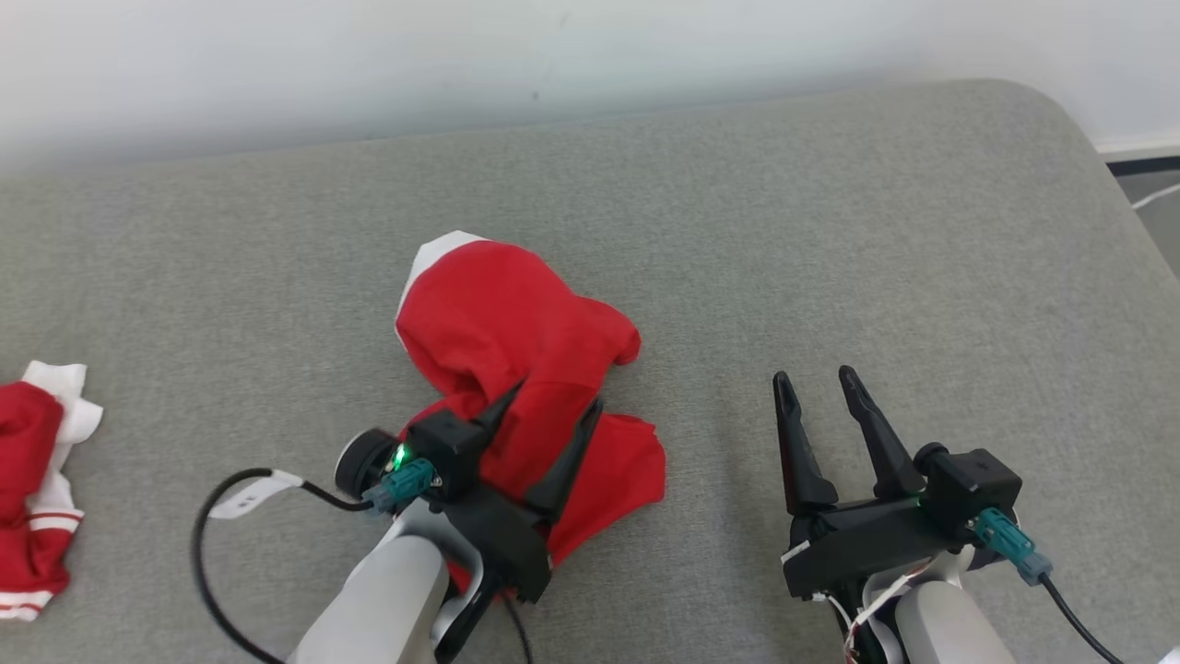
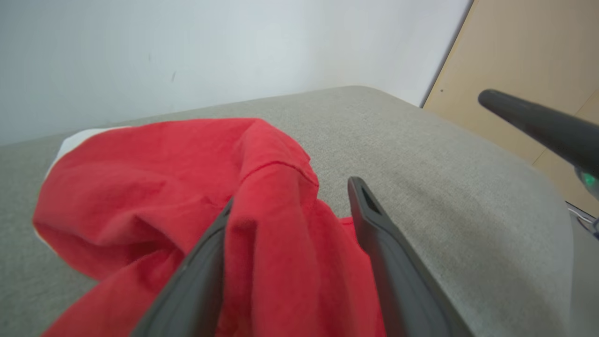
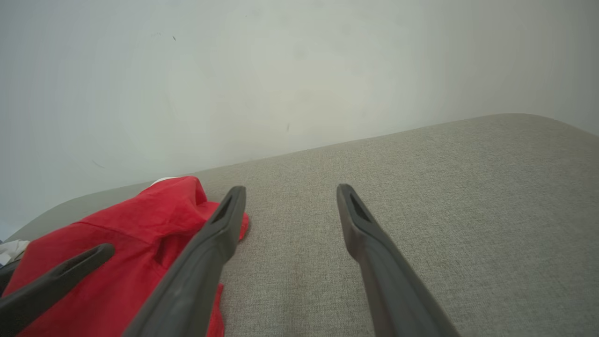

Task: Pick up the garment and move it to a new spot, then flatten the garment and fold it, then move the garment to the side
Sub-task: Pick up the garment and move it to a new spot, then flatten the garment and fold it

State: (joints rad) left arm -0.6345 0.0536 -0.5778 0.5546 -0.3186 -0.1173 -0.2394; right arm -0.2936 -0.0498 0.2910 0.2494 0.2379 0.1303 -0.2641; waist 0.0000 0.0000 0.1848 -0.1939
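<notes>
Red cloth with a white edge, the garment (image 1: 498, 323) lies in a crumpled heap on the grey padded surface (image 1: 830, 231), directly under and ahead of the left gripper (image 1: 553, 401). This gripper's two dark fingers stand wide apart. One fold of the cloth passes between them and drapes over the outer finger, but nothing is pinched, so I judge that the cloth rests there only by its own weight. The bigger part of the heap, with the white edge, is beyond the fingertips.

The right gripper (image 1: 816, 376) hangs well apart from the garment, on its inner side, over bare padding. Its fingers are spread too and it carries nothing. It is probably kept there so that it is free to take a second corner.

Another red and white piece of clothing (image 1: 32, 480) lies far to the outer side of the left gripper, well apart from the heap.

My judgement is that the garment is set down at its new spot and flattening is the next step. The cloth is not yet spread at all. Because it is soft and bunched, each gripper will need to find a real edge, otherwise it may catch several layers together.
</notes>
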